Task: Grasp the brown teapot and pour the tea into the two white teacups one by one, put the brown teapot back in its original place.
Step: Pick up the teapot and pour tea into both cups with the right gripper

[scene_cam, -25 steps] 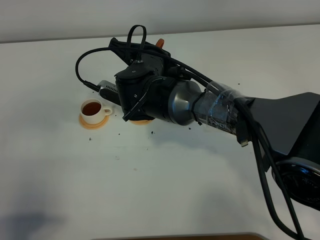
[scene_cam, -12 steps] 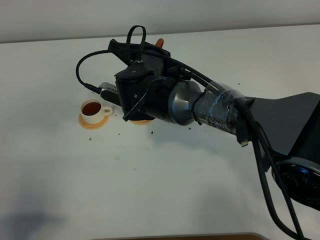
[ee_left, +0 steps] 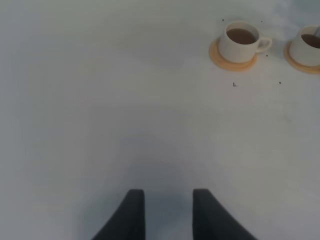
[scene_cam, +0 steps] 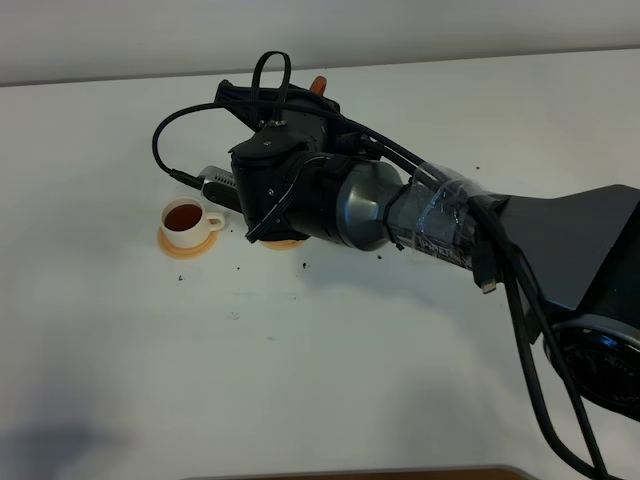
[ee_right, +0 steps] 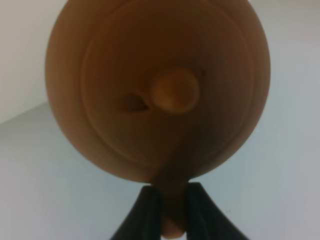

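Brown teapot (ee_right: 157,90) clamped by handle in my right gripper (ee_right: 173,200) | filled teacup (scene_cam: 187,218) near teapot, my arm covering second teacup (ee_left: 306,47) | left gripper (ee_left: 167,196) parted, empty

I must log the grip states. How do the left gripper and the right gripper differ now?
The left gripper's jaws stand apart; the right gripper's are shut. The left gripper holds nothing, with only table beneath; the right gripper grips the brown teapot by its handle. Both have dark fingers.

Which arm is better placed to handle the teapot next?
Right, probably. The right tool is shut on the handle of the teapot. The left tool hangs open and empty over the table, apart from the two cups.
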Motion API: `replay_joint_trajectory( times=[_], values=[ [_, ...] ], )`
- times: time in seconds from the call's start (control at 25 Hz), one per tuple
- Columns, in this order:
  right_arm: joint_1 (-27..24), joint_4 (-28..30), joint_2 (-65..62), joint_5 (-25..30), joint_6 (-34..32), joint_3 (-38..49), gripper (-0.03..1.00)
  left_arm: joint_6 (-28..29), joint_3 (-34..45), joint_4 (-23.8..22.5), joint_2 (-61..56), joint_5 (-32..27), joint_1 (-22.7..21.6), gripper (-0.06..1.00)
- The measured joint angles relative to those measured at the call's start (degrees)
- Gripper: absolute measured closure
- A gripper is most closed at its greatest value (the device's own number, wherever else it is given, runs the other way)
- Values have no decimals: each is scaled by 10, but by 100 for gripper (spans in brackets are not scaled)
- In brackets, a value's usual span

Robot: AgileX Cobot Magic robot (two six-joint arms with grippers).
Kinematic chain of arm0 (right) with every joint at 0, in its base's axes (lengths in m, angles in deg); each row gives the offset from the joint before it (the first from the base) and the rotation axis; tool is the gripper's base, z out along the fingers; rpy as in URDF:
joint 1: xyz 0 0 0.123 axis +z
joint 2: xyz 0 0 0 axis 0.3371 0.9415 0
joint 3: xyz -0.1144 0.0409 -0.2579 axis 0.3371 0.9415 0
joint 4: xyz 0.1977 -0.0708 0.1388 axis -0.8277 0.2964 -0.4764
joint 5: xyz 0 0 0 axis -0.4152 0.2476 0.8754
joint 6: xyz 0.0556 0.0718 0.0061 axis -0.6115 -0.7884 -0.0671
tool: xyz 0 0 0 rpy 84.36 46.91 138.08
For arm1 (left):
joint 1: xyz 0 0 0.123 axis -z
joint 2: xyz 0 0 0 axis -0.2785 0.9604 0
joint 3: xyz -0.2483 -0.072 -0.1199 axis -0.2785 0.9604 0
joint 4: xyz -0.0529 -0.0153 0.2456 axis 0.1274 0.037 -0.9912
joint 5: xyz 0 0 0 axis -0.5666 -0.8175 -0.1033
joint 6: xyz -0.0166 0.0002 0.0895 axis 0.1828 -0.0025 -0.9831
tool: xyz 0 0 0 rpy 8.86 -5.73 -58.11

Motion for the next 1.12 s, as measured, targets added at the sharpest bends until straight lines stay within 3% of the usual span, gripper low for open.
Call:
replay_joint_trajectory(
  times=[0.6, 1.12],
  values=[
    [6, 9, 0, -9, 0, 0, 83, 0, 0, 0, 0, 0, 0, 67],
    [6, -82, -1, 50, -82, 0, 83, 0, 0, 0, 0, 0, 0, 67]
  ],
)
